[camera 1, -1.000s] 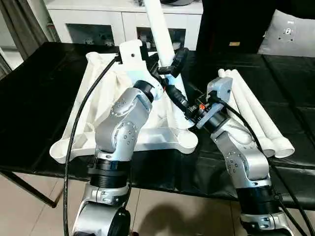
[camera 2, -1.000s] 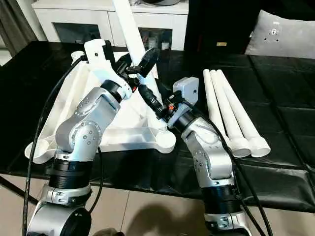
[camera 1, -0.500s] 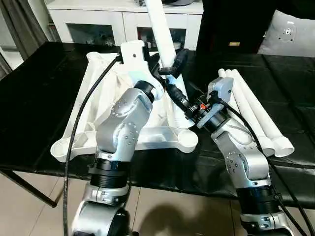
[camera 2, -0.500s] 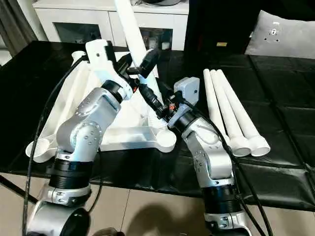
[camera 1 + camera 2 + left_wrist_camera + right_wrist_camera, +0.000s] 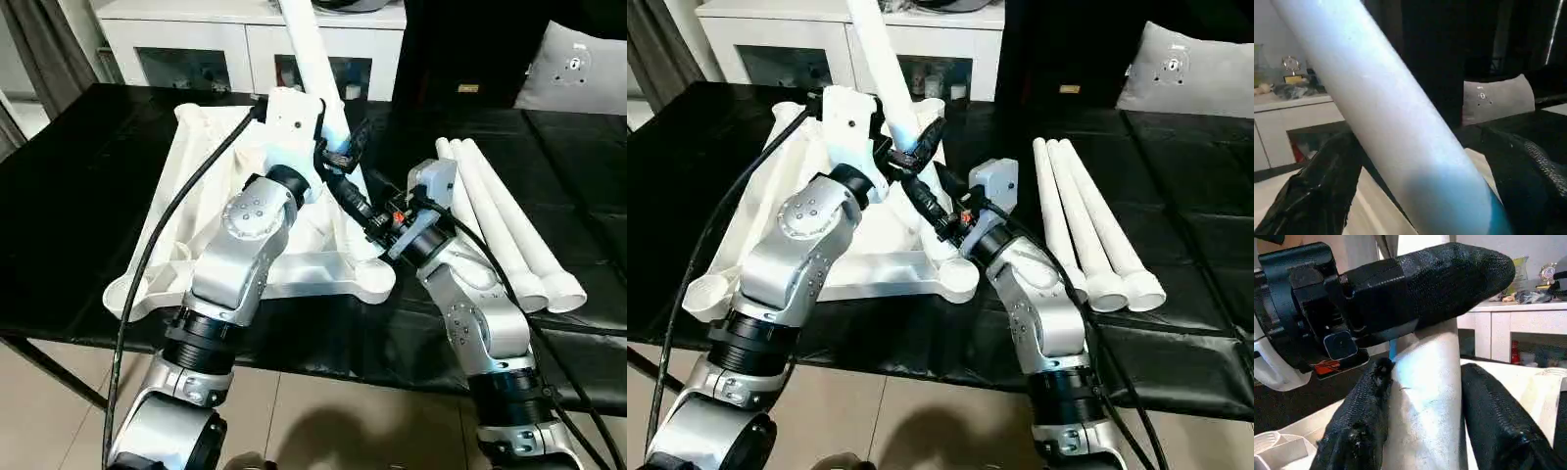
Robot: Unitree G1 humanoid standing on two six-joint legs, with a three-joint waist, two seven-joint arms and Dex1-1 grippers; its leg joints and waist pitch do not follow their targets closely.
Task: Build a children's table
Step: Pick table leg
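Tabletop (image 5: 211, 186) lies upside down on black table (image 5: 78, 176); one leg (image 5: 312, 49) stands in its near corner socket, clamped by right gripper (image 5: 933, 217); left gripper (image 5: 911, 149) spread around it.

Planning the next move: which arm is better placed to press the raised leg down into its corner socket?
Likely the right: its gripper clamps the raised leg low, just above the corner socket. The left gripper straddles it higher, fingers apart.

black tabletop (image 5: 78, 196), white glass-door cabinet (image 5: 196, 39) behind, grey cushion (image 5: 588, 64) at the back, tiled floor (image 5: 323, 421)
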